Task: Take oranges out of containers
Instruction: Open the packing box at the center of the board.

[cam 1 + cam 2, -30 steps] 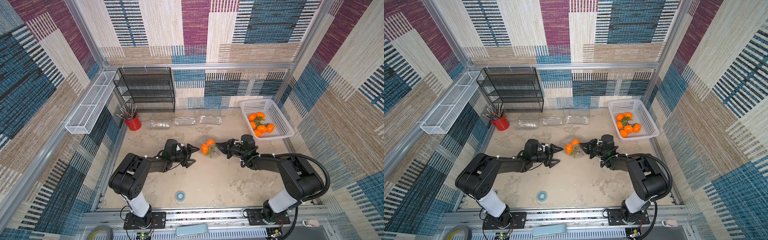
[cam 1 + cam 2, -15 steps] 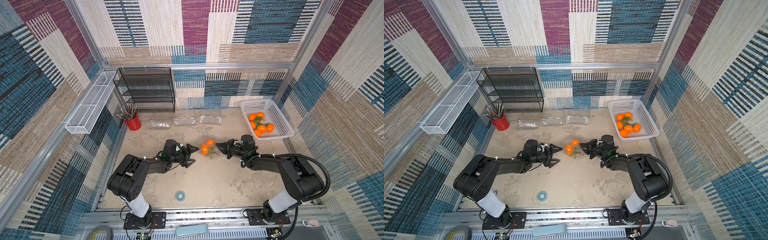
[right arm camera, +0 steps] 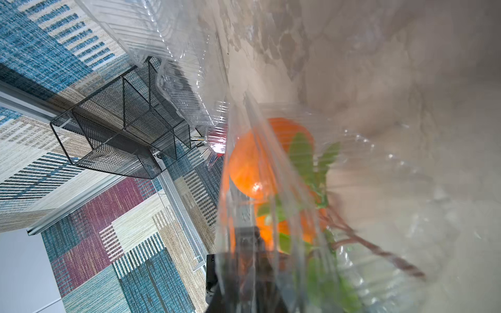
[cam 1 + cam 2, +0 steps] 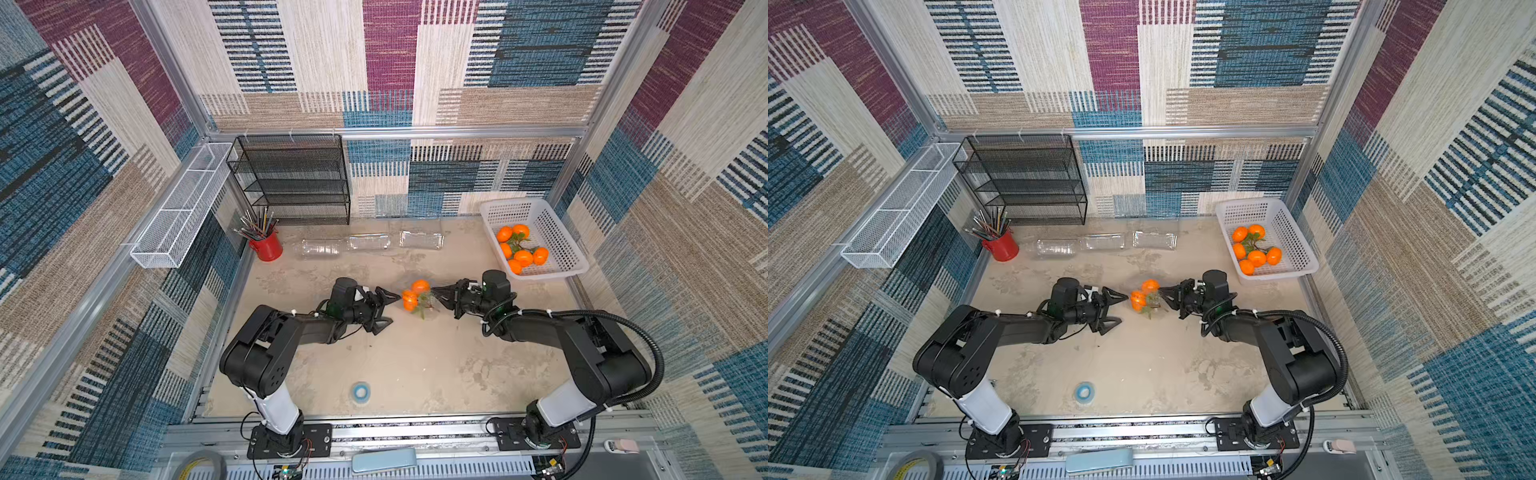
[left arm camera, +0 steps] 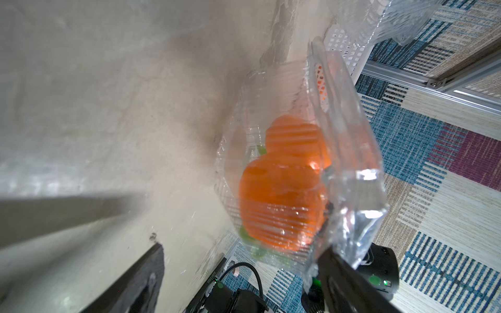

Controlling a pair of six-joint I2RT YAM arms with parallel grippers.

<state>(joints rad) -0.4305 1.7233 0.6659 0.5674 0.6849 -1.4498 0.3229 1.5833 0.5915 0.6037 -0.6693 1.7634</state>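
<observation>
Left tool: jaws apart, just beside the clamshell.
Right tool: clamped on the clamshell's edge.
Orange pair: inside the clamshell, mid bench, between the tools.
Other oranges: in the white basket.

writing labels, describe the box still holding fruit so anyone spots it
Mid-table, the left gripper and right gripper face each other. The clear clamshell between them, pinched by the right one, holds two oranges; the three clear boxes along the back wall are empty.

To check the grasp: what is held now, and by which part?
The right gripper pinches the clear clamshell container by a thin edge flap; two oranges lie inside. The left gripper is open, empty.
</observation>
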